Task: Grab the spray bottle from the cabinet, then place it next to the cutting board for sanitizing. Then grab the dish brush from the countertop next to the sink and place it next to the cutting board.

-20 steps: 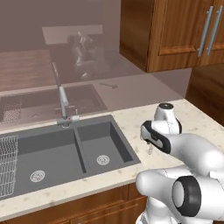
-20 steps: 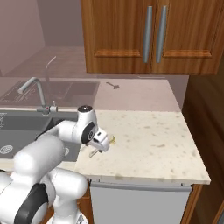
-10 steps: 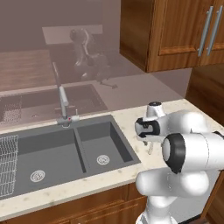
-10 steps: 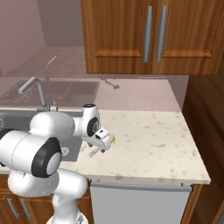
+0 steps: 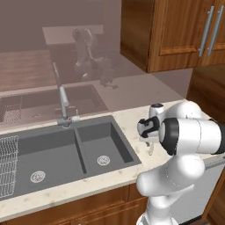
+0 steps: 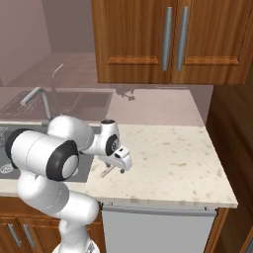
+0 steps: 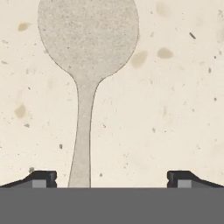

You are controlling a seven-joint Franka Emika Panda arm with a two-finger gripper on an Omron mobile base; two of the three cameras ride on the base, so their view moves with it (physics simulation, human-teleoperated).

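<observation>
From the left base view: white arm folded low over the countertop [image 5: 127, 115] just right of the sink [image 5: 66, 151], with the gripper [image 5: 150, 149] pointing down at the stone; a slim pale piece, probably the dish brush [image 5: 151, 150], visible just under the hand, lying on the counter near the right edge of the right basin. Steel faucet [image 5: 63, 103] standing behind the divider between the two basins; a wire rack [image 5: 8, 165] in the left basin at the picture's edge. Closed wooden cabinet [image 5: 176, 33] hanging above on the right, its two steel handles upright. From the right base view: same arm bent over the beige counter, gripper [image 6: 117, 169] hovering close above the surface near the sink side; the pale handle of the brush [image 6: 106, 171] lying flat and slanted on the stone, just below the hand. Cabinet [image 6: 163, 39] doors shut above the back wall. From the hand view: brush [image 7: 85, 57] lying flat on the speckled stone, round head at the top, thin handle running straight down toward the lower edge, closer to the left fingertip [image 7: 41, 178] than to the right one. Claw released, both tips spread wide, handle lying between them, not pinched and not visibly touched.
</observation>
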